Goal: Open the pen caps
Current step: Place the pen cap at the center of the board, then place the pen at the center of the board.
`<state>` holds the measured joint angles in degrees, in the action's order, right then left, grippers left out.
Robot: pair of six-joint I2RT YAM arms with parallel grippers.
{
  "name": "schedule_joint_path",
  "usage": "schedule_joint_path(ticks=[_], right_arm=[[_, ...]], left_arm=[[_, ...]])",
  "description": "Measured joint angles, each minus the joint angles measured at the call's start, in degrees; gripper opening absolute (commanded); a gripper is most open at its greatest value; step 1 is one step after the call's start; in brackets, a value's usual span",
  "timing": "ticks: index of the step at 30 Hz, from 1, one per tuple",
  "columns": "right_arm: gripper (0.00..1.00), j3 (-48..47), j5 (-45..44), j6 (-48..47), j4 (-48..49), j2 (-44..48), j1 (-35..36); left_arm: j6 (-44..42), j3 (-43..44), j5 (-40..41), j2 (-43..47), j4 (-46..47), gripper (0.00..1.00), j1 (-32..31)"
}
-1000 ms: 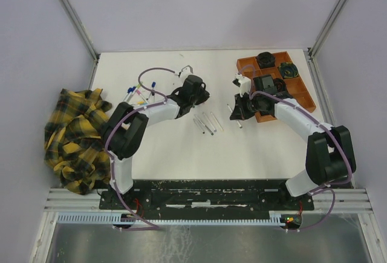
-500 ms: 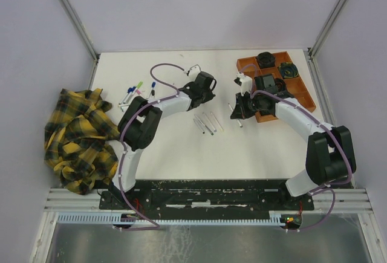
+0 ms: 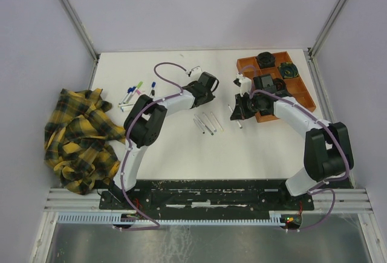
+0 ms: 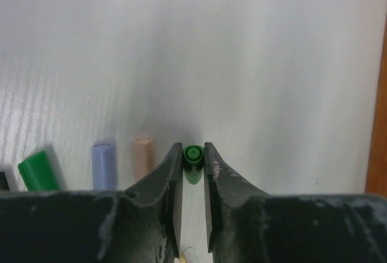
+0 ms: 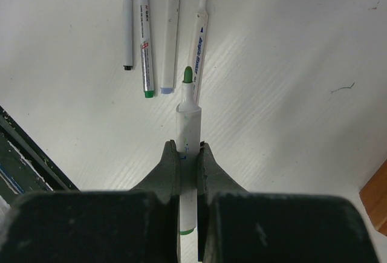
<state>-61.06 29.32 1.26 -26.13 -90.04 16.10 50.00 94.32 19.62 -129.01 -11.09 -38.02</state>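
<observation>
Low over the table [image 3: 181, 148], left hand [image 4: 193, 147] barely apart around green cap [image 4: 193, 154], grip unclear; right hand [image 5: 188, 146] tight on green-tipped pen [image 5: 187, 118].

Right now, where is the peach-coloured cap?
Left wrist view: the peach cap sits left of the left end effector, between the lavender cap and the green cap at its tips.

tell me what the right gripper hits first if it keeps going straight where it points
The right gripper holds a green-tipped marker that leads, tip aimed between the blue-tipped pen and the yellow-tipped marker on the table. It would likely graze one of them, or the table first; height is unclear.
</observation>
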Motion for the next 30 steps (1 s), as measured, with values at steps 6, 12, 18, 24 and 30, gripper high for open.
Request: schedule_joint_path(ticks=[6,12,18,24,30], right_arm=[[0.03,-0.2,-0.1,0.1,-0.2,-1.1,0.0],[0.04,-0.5,-0.1,0.4,-0.5,-1.9,0.0],[0.04,-0.7,-0.1,0.4,-0.5,-1.9,0.0],[0.04,-0.9,-0.1,0.6,-0.6,-3.0,0.0],[0.06,-1.1,0.2,1.8,-0.5,-5.8,0.0]], left_arm=[[-1.3,0.2,1.0,-0.1,-0.4,0.29,0.0],[-1.5,0.2,1.3,-0.1,-0.9,0.31,0.0],[-1.9,0.5,1.3,-0.1,-1.0,0.36,0.0],[-2.6,0.3,1.2,0.3,-1.0,0.39,0.0],[-4.6,-8.2,0.9,9.7,1.0,0.4,-0.3]])
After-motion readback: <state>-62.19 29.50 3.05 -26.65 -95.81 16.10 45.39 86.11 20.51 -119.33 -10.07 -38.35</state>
